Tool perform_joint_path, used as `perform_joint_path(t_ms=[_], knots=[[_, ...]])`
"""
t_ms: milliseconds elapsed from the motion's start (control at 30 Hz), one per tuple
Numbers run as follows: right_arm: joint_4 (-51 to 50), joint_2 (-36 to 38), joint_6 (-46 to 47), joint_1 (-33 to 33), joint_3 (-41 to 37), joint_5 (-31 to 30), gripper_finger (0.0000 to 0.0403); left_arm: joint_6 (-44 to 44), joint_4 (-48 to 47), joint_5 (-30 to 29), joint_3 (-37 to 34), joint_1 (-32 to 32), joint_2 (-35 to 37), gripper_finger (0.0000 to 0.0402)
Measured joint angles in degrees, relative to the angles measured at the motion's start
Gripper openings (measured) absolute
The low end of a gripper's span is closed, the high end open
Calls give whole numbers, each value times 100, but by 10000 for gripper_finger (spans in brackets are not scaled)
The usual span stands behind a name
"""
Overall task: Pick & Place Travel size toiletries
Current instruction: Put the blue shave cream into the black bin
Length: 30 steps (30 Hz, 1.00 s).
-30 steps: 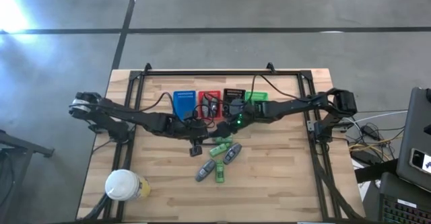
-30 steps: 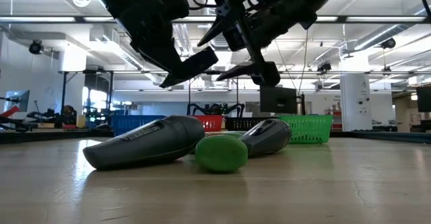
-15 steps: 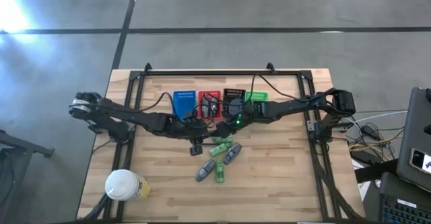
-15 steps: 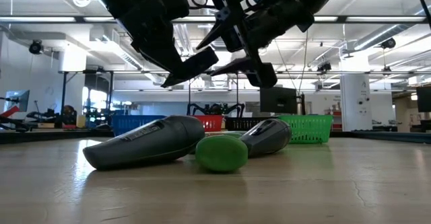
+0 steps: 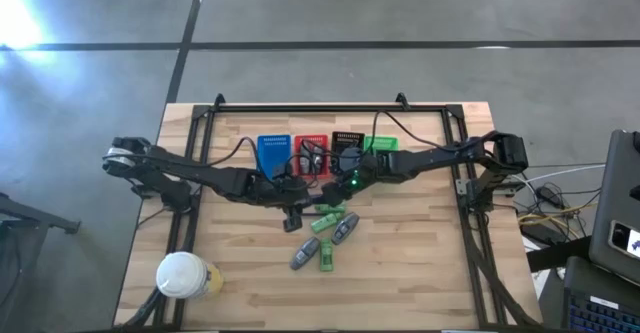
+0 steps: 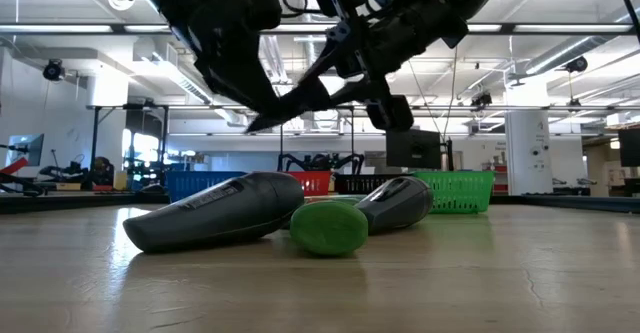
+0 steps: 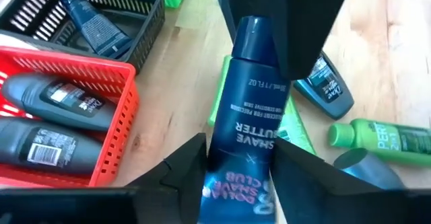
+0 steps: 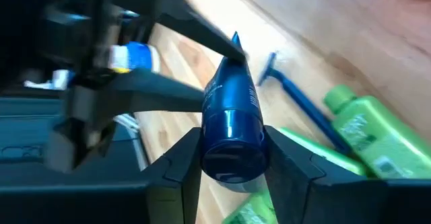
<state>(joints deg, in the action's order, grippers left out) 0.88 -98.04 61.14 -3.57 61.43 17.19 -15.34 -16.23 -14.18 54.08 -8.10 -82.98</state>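
A dark blue tube (image 7: 244, 96) hangs in the air between my two grippers, above the middle of the table. My left gripper (image 7: 237, 151) is shut on its flat end. My right gripper (image 8: 232, 142) comes from the other side and is shut on its cap end. Under them, green tubes (image 5: 328, 214) and grey tubes (image 5: 345, 229) lie flat on the wooden table, and a thin blue razor (image 8: 296, 96) lies beside them. In the low view a grey tube (image 6: 215, 211) and a green one (image 6: 328, 227) lie in front. My left gripper pinches the tube's flat crimped end (image 7: 232, 183) between its two fingers. The tube runs on forward along the fingers, lifted clear of the table. My right gripper pinches the tube's round cap end (image 8: 232, 158) between its two fingers. The tube runs forward along them toward the left gripper, clear of the table.
Four small baskets stand in a row beyond the grippers: blue (image 5: 272, 154), red (image 5: 311, 147) with dark grey tubes in it, black (image 5: 348, 142) with a dark tube, and green (image 5: 381, 145). A white-lidded cup (image 5: 183, 275) stands at the near left.
My right gripper has shut its wide-spread fingers onto the blue tube's cap end. The tube has stayed in place in the air, with my left gripper at its flat end.
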Motion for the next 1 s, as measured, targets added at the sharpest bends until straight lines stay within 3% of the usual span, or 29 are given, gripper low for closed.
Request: perform_joint_path(t_ms=[200, 367, 533, 700, 833, 1000], knots=[[-368, 47, -218, -94, -4, -30, 121, -470, -118, 5, 0, -38, 48, 204], [-926, 362, -593, -270, -5, -254, 124, -891, -741, 4, 0, -89, 212, 233], [-2151, 1045, -1128, -561, -4, -1797, 121, -1520, -1407, -107, 0, -124, 275, 243], [-3125, 1463, -1724, -709, -5, -3365, 126, -1683, -1432, -244, -2, -207, 262, 241], [-3239, 1372, -2237, -679, -4, -4099, 124, -1662, -1427, -401, -2, -209, 262, 241], [-3019, 834, -2239, -689, -5, -4184, 135, -1643, -1429, -442, -2, -208, 260, 241]])
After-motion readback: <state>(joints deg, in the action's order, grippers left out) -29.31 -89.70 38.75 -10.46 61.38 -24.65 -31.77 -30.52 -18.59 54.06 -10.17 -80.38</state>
